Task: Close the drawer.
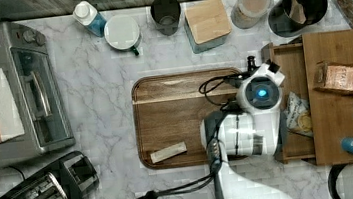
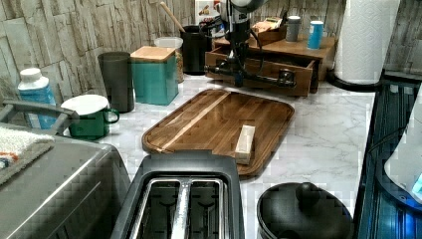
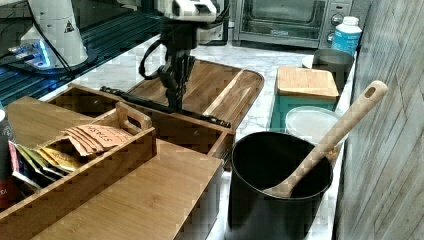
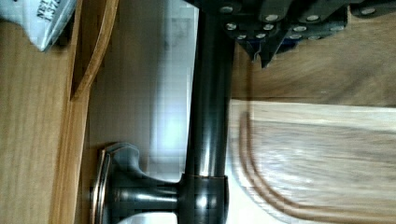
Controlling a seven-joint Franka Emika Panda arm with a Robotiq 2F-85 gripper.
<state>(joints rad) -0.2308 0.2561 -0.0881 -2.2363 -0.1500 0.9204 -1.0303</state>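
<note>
Toaster (image 2: 181,199) fronts left view; wrist view shows drawer (image 4: 42,140) handle (image 4: 205,116).

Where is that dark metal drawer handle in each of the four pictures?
Top view: the dark handle bar peeks out at the drawer front, under the arm.
Left view: horizontal bar across the drawer front.
Right view: long bar below the hand.
Wrist view: thick bar running through the middle.
Shared landmark: cutting board.

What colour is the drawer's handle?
Dark bronze-black handle, clearest in the wrist view, on the brown drawer.
</note>
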